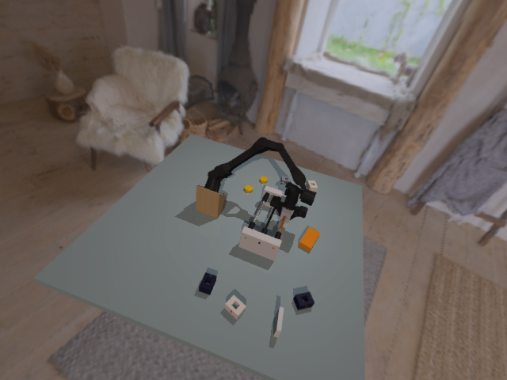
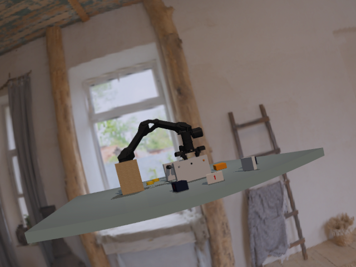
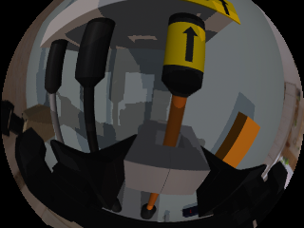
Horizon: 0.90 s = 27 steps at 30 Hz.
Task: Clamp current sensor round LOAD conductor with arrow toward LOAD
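Observation:
The grey sensor (image 1: pixel 285 214) (image 3: pixel 147 178) sits round the orange conductor (image 1: pixel 282 225) (image 3: pixel 174 128), its halves together with a thin seam between them. My gripper (image 1: pixel 285 215) (image 2: pixel 191 158) (image 3: pixel 166 143) is slightly open, with one finger close along each side of the sensor. Any gap is too small to see clearly. A yellow sleeve (image 3: pixel 181 49) with a black arrow surrounds the conductor's end in the wrist view, pointing to the panel there. The panel's yellow label (image 3: pixel 219 7) is cut off. The sensor's own arrow is not visible, and the front panel hides the sensor in the exterior view.
The front panel (image 1: pixel 251 245) (image 2: pixel 187 173) and back panel (image 1: pixel 273 191) hold the conductors, two running beside the sensor. An orange block (image 1: pixel 310 239) (image 2: pixel 219 166) (image 3: pixel 239 142) lies nearby. A wooden block (image 1: pixel 207 202) (image 2: pixel 129 178) stands by the arm's base. Several small blocks stand beyond the front panel.

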### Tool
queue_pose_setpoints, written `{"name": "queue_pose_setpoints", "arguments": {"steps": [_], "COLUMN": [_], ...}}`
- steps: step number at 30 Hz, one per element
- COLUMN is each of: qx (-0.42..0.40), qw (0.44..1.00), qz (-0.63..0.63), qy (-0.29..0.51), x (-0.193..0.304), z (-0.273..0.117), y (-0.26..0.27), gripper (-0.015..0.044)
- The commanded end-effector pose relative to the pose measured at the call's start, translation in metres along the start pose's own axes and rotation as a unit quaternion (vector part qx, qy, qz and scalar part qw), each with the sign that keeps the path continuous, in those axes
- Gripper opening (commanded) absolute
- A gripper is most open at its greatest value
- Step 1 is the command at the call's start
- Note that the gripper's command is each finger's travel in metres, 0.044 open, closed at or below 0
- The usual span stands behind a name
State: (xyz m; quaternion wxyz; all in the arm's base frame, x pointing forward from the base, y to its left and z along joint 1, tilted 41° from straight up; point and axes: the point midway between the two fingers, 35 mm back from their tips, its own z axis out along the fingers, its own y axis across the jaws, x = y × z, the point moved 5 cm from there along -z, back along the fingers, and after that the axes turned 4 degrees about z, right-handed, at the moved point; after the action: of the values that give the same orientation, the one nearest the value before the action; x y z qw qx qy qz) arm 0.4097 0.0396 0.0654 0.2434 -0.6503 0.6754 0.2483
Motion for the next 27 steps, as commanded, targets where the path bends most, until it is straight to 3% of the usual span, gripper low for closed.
{"name": "queue_pose_setpoints", "arguments": {"steps": [1,20,27], "qx": [0.0,0.0,0.0], "qw": [1.0,1.0,1.0], "qz": [-0.001,-0.001,-0.001], "qy": [0.0,0.0,0.0], "x": [-0.0002,-0.0002,-0.0002], "z": [-0.0001,-0.0001,-0.0001], "y": [0.0,0.0,0.0], "gripper": [0.027,0.027,0.044]}}
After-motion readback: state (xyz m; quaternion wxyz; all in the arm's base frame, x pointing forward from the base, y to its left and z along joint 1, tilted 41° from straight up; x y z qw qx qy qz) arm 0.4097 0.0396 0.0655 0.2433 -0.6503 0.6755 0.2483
